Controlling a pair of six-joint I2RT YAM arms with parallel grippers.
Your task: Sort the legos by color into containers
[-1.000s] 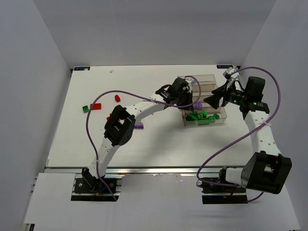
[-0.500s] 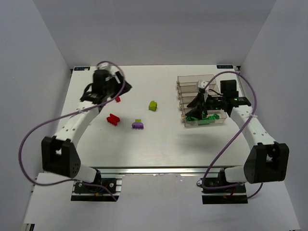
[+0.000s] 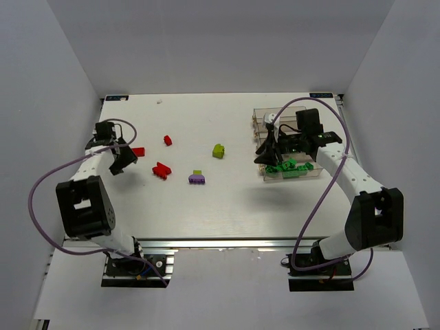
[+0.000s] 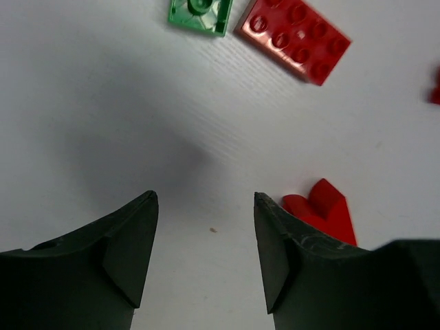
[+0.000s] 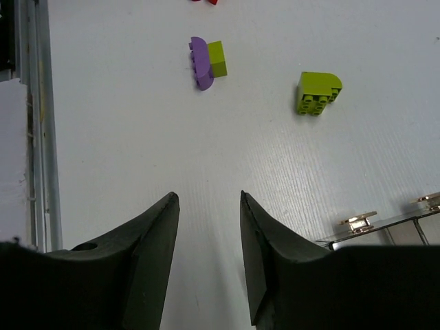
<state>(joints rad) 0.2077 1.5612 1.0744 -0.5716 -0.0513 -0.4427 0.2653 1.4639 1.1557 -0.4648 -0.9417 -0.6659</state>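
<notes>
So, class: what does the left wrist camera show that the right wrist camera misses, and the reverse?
Left wrist only: a green brick and a flat red brick. Right wrist only: a purple brick touching a yellow-green piece, a rounded yellow-green brick, the edge of the bins. Both: the white table, and the left gripper and right gripper open, empty.

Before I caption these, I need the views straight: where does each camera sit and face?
Top external: above and behind the bases, looking down on the white table; left arm, right arm show.
Left wrist: on the left arm, facing down past the open left pincer at a flat red brick.
Right wrist: on the right arm, past the open right pincer at a lime rounded brick.
Shared: top external shows both bricks.
</notes>
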